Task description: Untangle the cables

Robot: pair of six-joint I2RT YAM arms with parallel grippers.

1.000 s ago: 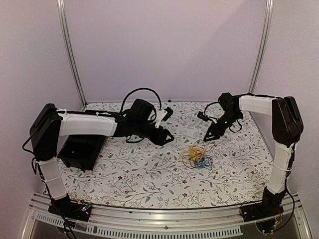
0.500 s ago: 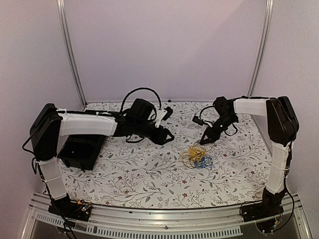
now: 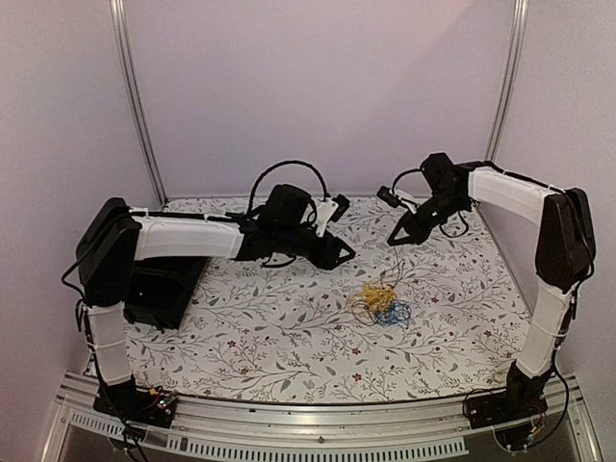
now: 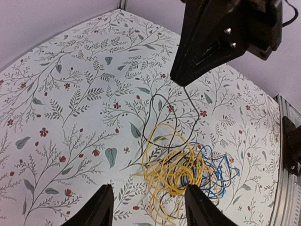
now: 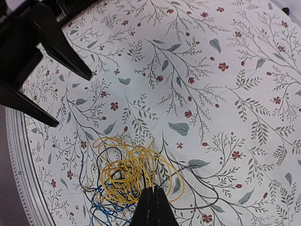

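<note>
**Right pincer [image 3: 396, 239] nips one strand of the cables [image 3: 381, 302] on a floral surface [image 3: 269, 332]**

The cables lie in a loose heap of yellow and blue loops right of the surface's centre, nearer the right arm's side. The right pincer, raised above and behind the heap, has its jaws pressed fully together on a thin dark strand [image 4: 191, 100], which runs from its tip down into the yellow coils. In the left wrist view the strand hangs slack in a bend, off the surface. The left pincer [image 4: 148, 187] hangs over the left side of the heap with its jaws spread wide and nothing between them; its fingers [image 4: 101, 207] touch no wire. Seen from above, the two pincers are well apart, with the heap lying in front of the gap between them. A black box [image 3: 159, 289] sits at the surface's left edge.
</note>
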